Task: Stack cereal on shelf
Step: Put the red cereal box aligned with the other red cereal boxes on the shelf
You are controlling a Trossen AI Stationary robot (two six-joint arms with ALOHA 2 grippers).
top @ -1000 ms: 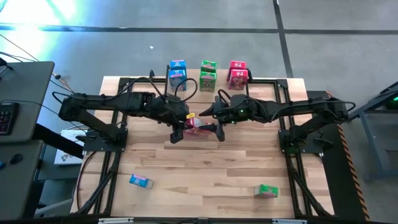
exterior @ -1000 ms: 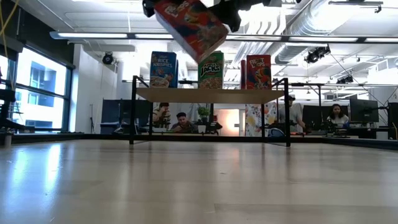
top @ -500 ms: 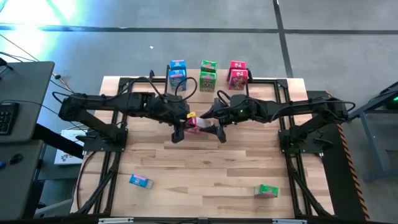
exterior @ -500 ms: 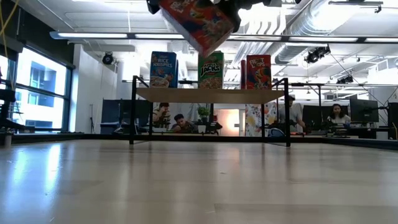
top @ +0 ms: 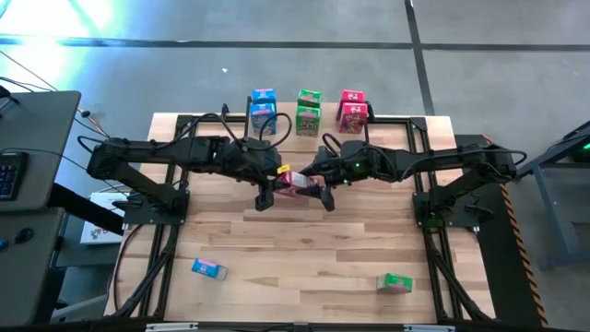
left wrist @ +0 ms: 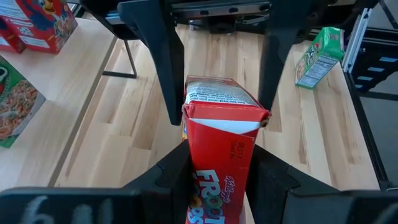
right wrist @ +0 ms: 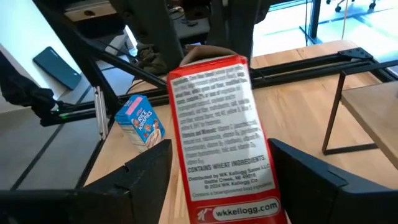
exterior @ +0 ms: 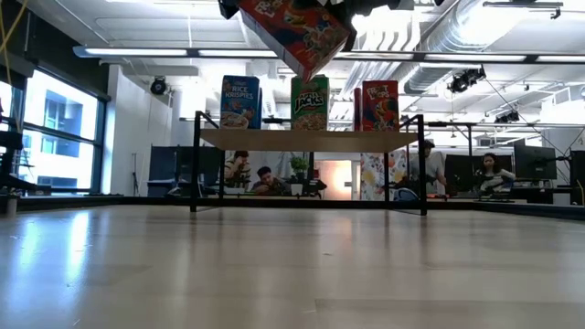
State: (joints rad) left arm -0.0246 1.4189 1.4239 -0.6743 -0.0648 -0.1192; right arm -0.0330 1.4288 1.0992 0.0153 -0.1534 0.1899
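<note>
Low view, red cereal box (exterior: 294,32) top cut off, grippers hidden

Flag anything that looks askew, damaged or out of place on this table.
The red box hangs tilted in mid-air between the left gripper and the right gripper. A blue box and a green box lie flat on the table, off the shelf.
</note>
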